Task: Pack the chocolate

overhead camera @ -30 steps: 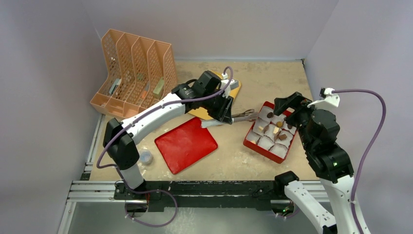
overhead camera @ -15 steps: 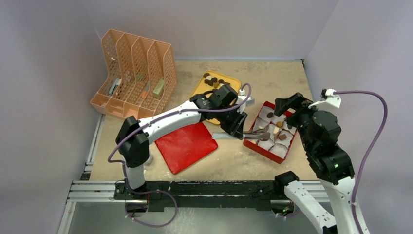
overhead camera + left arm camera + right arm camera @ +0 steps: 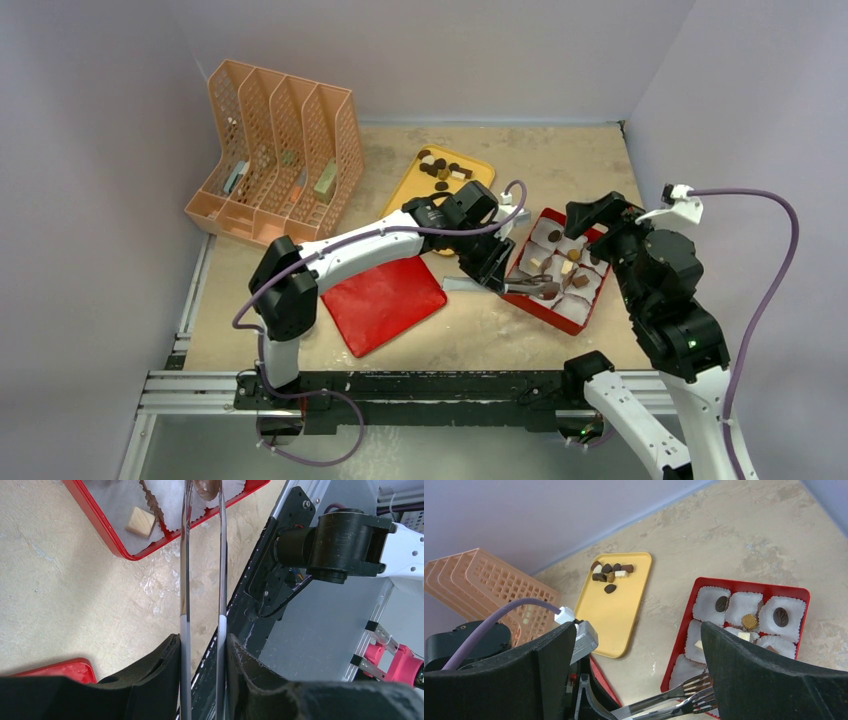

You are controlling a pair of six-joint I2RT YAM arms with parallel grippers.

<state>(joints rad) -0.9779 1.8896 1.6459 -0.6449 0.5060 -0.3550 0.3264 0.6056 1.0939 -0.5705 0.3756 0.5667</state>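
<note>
My left gripper (image 3: 492,268) is shut on metal tongs (image 3: 525,287), whose tips pinch a dark brown chocolate (image 3: 547,290) over the near-left part of the red box (image 3: 541,309). In the left wrist view my gripper (image 3: 202,645) clamps the tongs (image 3: 220,555); the chocolate (image 3: 205,486) sits at the top edge above a white paper cup, with a tan block (image 3: 140,521) beside it. Several more chocolates (image 3: 440,167) lie on the yellow tray (image 3: 415,200). My right gripper (image 3: 600,215) is open and empty above the box's far right side, and shows as open in its own view (image 3: 639,660).
The red lid (image 3: 380,295) lies flat left of the box. An orange file rack (image 3: 275,150) stands at the back left. The right wrist view shows the yellow tray (image 3: 619,615), the box rim (image 3: 744,583) and filled cups, one with a dark piece (image 3: 722,603).
My left arm has swung right and toward the near edge, carrying the tongs with the dark chocolate from beside the yellow tray to over the red box. The right arm has barely moved.
</note>
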